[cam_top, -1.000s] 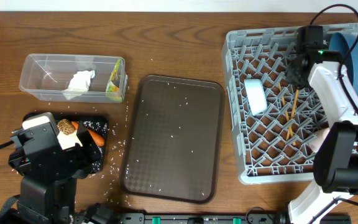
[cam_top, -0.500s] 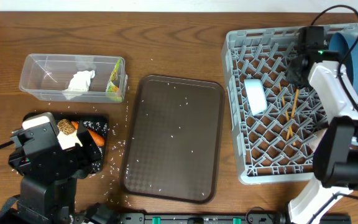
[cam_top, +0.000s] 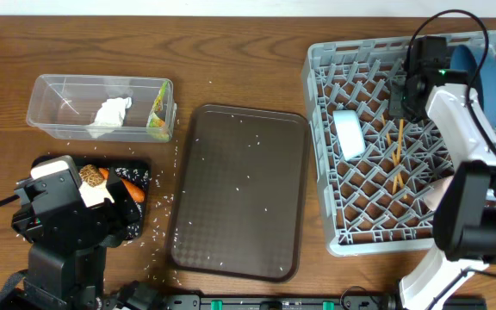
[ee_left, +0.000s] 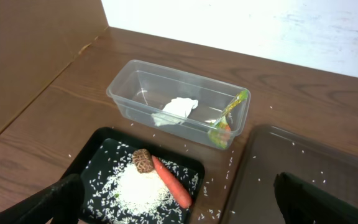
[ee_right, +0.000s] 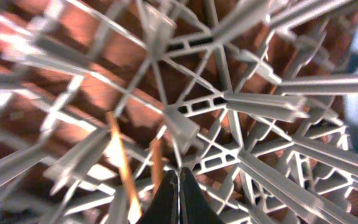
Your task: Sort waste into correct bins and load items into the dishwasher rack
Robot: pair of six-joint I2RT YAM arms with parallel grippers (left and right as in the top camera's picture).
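Over the dishwasher rack (cam_top: 360,47), right fingers (ee_right: 169,204) together by the chopsticks (ee_right: 124,165); left fingers (ee_left: 55,202) apart above the black tray (ee_left: 98,144).

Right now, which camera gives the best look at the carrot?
The left wrist view: the carrot lies whole in the black tray, beside the brown lump. Overhead, it is small and partly covered by the left arm. The right wrist view misses it.

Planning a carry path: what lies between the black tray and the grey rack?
The brown serving tray and scattered white rice grains; the overhead view shows them.
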